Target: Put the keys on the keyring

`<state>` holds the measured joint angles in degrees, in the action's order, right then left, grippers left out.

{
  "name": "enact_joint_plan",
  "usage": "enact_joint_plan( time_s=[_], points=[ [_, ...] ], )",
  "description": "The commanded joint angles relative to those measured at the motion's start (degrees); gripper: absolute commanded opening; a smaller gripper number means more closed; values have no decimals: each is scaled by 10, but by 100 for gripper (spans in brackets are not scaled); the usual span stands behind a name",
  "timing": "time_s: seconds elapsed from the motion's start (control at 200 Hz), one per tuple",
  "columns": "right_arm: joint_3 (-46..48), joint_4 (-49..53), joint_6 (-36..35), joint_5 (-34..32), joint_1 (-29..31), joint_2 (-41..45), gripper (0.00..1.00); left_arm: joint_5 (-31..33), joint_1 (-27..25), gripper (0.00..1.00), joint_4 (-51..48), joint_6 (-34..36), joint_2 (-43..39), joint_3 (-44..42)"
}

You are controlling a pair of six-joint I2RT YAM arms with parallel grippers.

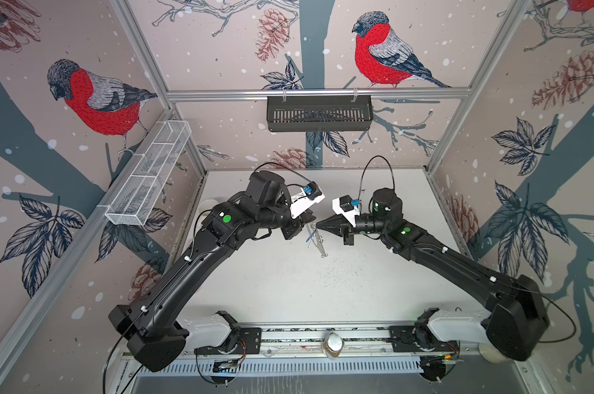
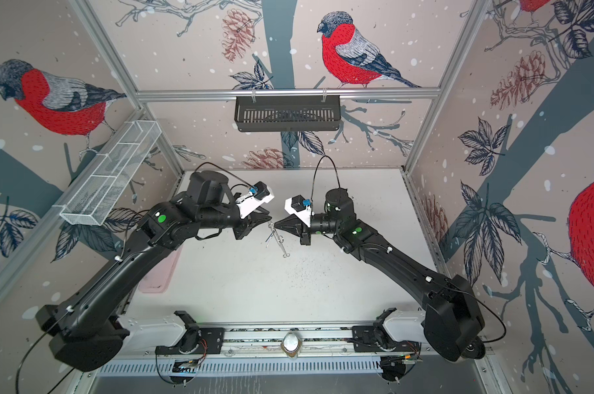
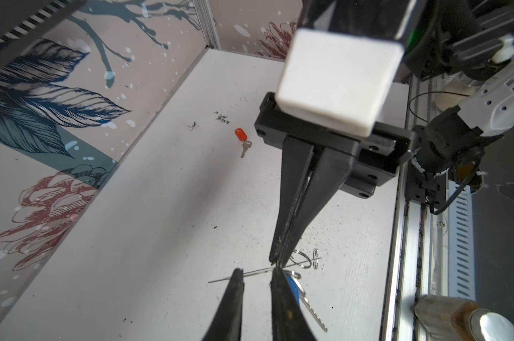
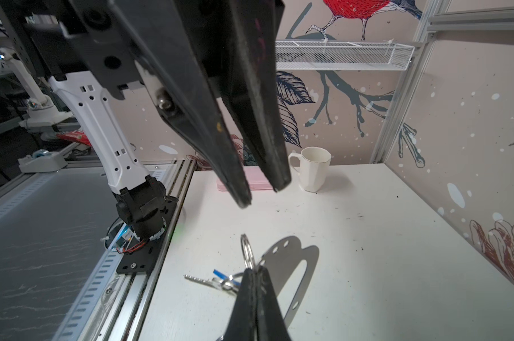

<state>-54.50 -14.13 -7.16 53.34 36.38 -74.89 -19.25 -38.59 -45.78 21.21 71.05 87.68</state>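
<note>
Our left arm (image 1: 200,259) and right arm (image 1: 459,262) reach in from the near corners and bend toward each other, wrists level, grippers almost tip to tip. Our left gripper (image 3: 256,273) holds its fingers slightly apart. Our right gripper (image 4: 253,273) has its fingers pressed together, pinching the keyring (image 4: 294,246) at its edge.

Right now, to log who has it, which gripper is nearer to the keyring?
Right. The right gripper has its jaws shut on the edge of the keyring, touching it. The left gripper hangs close by, jaws apart, not clamped on it.
</note>
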Motion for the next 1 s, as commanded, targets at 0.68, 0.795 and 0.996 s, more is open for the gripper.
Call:
enact_joint_plan(
  time_s=[0.68, 0.795, 0.996],
  points=[
    [25, -489, 395, -29, -10, -47, 0, -143, 76, 21, 398, -139, -162, -219],
    [21, -515, 414, -28, -9, -51, 0, -170, 83, 23, 415, -139, -154, -222],
    [17, -528, 425, -23, -8, -57, 0, -221, 88, 24, 436, -143, -134, -217]
  ],
)
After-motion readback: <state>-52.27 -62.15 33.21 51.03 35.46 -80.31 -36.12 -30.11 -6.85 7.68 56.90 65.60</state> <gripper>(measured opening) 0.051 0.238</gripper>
